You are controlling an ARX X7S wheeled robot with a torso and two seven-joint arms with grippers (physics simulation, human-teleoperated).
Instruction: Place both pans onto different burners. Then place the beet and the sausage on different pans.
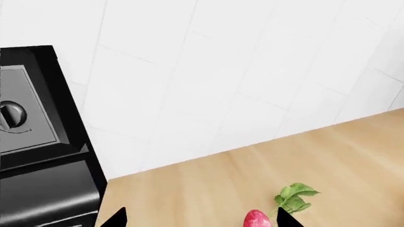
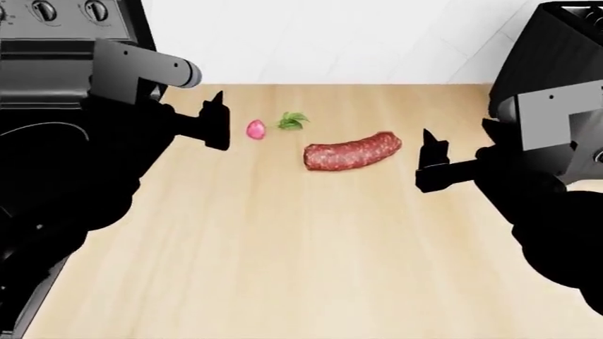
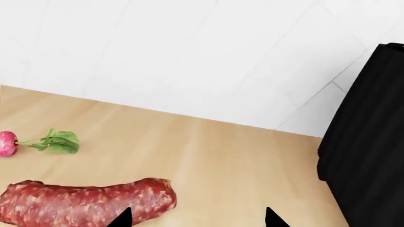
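A light wooden countertop (image 2: 282,240) meets a white tiled wall (image 2: 330,39); knobs (image 2: 42,10) sit on the black stove panel

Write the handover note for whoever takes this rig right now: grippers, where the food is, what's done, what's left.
Left gripper: jaws open, empty, just beside the beet.
Right gripper: jaws open, empty, close to the sausage end.
Beet and sausage both lie apart on the wooden counter, untouched.
Cooktop sits at the robot's left; one pan is partly visible on it, but the other's placement can't be confirmed.
Left: get the beet and sausage onto separate pans.
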